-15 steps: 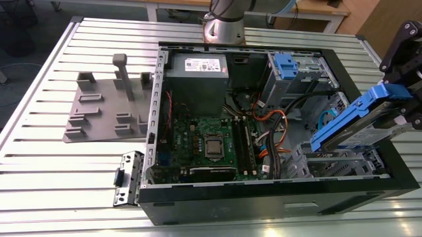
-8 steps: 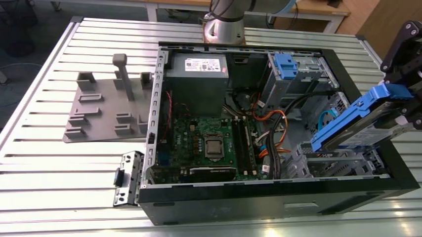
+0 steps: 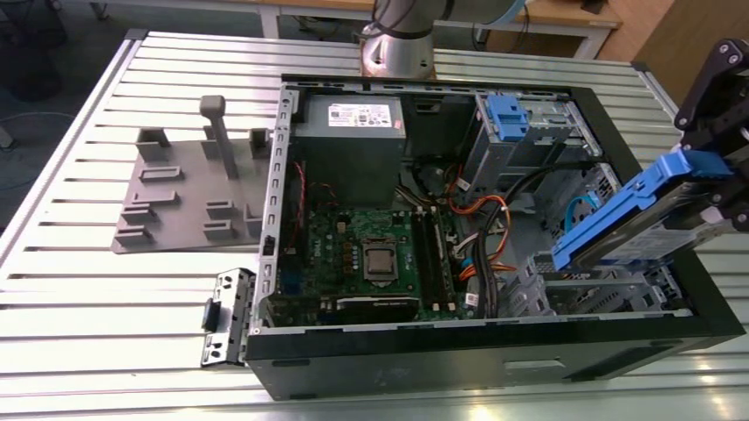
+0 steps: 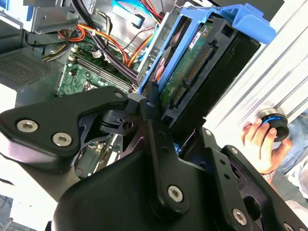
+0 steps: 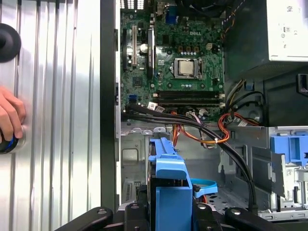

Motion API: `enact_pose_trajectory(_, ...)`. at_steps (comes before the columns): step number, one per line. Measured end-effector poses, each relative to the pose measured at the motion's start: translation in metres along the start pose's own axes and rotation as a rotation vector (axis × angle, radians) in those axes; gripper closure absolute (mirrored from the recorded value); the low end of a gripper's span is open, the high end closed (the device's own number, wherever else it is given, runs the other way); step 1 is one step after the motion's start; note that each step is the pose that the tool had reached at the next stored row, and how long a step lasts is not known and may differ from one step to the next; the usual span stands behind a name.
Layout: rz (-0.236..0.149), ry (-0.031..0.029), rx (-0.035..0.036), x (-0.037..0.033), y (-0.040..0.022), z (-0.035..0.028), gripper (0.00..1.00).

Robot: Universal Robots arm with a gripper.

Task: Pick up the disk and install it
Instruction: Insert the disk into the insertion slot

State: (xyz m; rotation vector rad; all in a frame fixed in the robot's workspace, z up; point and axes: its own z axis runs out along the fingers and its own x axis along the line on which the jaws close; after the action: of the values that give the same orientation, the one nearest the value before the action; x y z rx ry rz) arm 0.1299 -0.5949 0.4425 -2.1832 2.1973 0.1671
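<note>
Here, your gripper (image 4: 180, 120) clamps its fingers (image 4: 156, 139) on the disk (image 3: 632, 217), holding it tilted above the open computer case (image 3: 468, 355) near its wall at the exterior view's right, well apart from the motherboard (image 3: 374, 254).

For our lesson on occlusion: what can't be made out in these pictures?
- The disk, gripped end: first wrist view, covered by the gripper.
- Hand: first wrist view, cut off by the picture edge.
- Round black object: second wrist view, partly covered by the hand.
- Arm: exterior view, cut off by the picture edge.
</note>
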Motion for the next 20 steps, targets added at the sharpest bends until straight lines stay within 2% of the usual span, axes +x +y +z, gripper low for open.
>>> enact_pose_trajectory(7, 0.000, -0.0008, 0.0001, 0.0017, 0.0006, 0.0062, 0.64)
enact_pose_trajectory(14, 0.000, -0.0012, 0.0000, 0.0024, 0.0066, 0.0123, 0.64)
enact_pose_trajectory(20, 0.003, -0.0010, 0.0004, 0.0012, 0.0065, 0.0193, 0.64)
